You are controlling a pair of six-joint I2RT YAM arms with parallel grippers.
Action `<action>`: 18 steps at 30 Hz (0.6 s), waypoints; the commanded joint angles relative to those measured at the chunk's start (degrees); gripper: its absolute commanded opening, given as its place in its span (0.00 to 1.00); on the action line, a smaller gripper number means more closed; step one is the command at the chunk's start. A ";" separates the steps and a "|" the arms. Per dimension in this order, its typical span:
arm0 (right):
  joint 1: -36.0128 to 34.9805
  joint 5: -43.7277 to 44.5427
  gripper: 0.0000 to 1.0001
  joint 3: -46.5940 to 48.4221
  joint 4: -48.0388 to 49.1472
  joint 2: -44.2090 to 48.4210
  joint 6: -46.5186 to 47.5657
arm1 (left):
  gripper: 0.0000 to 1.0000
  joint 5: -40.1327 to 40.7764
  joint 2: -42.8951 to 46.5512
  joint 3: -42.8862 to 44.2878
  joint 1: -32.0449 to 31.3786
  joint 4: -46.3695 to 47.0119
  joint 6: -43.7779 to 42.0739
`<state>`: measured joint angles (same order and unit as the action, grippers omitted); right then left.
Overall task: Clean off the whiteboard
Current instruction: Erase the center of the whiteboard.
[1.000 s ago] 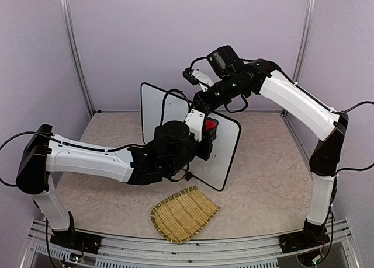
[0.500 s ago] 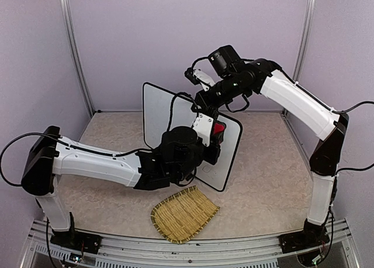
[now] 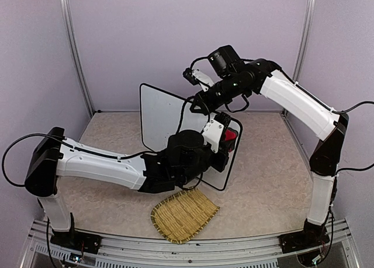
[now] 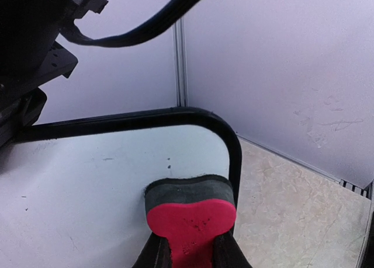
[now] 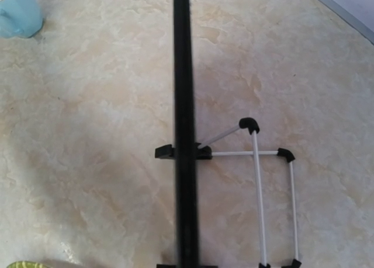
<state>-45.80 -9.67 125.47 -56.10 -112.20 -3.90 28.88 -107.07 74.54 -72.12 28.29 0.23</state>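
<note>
Lilac walls close in a beige marbled table, with my two bases at its near edge. My left gripper is clamped on an eraser, one dark finger on each side of its red back. The eraser's grey felt face lies against the white face of the whiteboard. It sits right at one rounded corner, just beside the black rim. A few tiny dark specks show on the white near the eraser; I can read no writing there.

From above, the left gripper and the eraser sit at the right-hand end of the whiteboard. The board stands on edge near the middle of the table, its face turned toward my left arm. My left forearm reaches across in front of it.

My right gripper comes down from behind and is closed on the board's top rim. Its fingers are out of the wrist view. That view looks straight down the black rim to a small black foot on the table. A white wire stand with black corner caps rests beside the foot.

A pale blue object sits at the top left corner of that view. A woven straw mat lies flat on the table, just in front of the board's lower edge.
</note>
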 commanded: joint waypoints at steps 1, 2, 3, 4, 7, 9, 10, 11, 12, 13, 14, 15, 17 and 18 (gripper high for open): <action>-3.59 -2.37 0.00 -1.77 -2.82 -0.81 -4.95 | 0.18 -4.54 2.77 -0.37 7.29 0.13 4.52; -3.54 -2.37 0.00 -1.84 -2.80 -0.78 -4.90 | 0.18 -5.74 3.75 -0.86 8.18 0.06 5.45; -3.58 -2.37 0.00 -1.89 -2.80 -0.68 -4.94 | 0.18 -6.79 4.45 -1.28 8.76 -0.05 6.23; -3.56 -2.37 0.00 -1.87 -2.77 -0.61 -4.96 | 0.18 -7.53 5.12 -1.50 9.35 -0.69 6.94; -3.53 -2.40 0.00 -1.90 -2.76 -0.61 -4.97 | 0.18 -9.84 6.20 -1.56 10.86 -2.99 9.21; -3.58 -2.46 0.00 -1.89 -2.72 -0.67 -4.96 | 0.18 -11.09 6.37 -1.32 11.86 -4.62 10.65; -3.56 -2.46 0.00 -1.95 -2.64 -0.69 -4.96 | 0.18 -11.64 6.49 -1.24 12.33 -5.21 11.24; -3.53 -2.46 0.00 -1.98 -2.64 -0.68 -4.92 | 0.18 -11.90 6.50 -1.24 12.76 -5.79 11.79; -3.59 -2.49 0.00 -1.89 -2.68 -0.66 -4.96 | 0.18 -11.92 6.54 -1.20 13.28 -6.57 12.50; -3.63 -2.46 0.00 -1.89 -2.70 -0.69 -5.02 | 0.18 -11.80 6.60 -1.24 13.63 -7.34 12.96; -3.63 -2.42 0.00 -1.87 -2.71 -0.61 -5.01 | 0.18 -11.71 6.74 -1.51 13.93 -7.85 13.30; -3.62 -2.38 0.00 -1.85 -2.70 -0.58 -5.00 | 0.18 -11.39 6.95 -1.77 14.26 -8.33 13.45; -3.60 -2.31 0.00 -1.72 -2.82 -0.54 -4.99 | 0.18 -10.19 7.32 -2.22 14.64 -9.65 13.69; -3.59 -2.28 0.00 -1.69 -2.89 -0.49 -5.00 | 0.17 -9.64 7.43 -2.50 14.90 -10.24 13.80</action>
<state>-45.80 -9.43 124.97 -54.70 -112.20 -4.51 11.33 -99.22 72.64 -62.85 20.51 12.34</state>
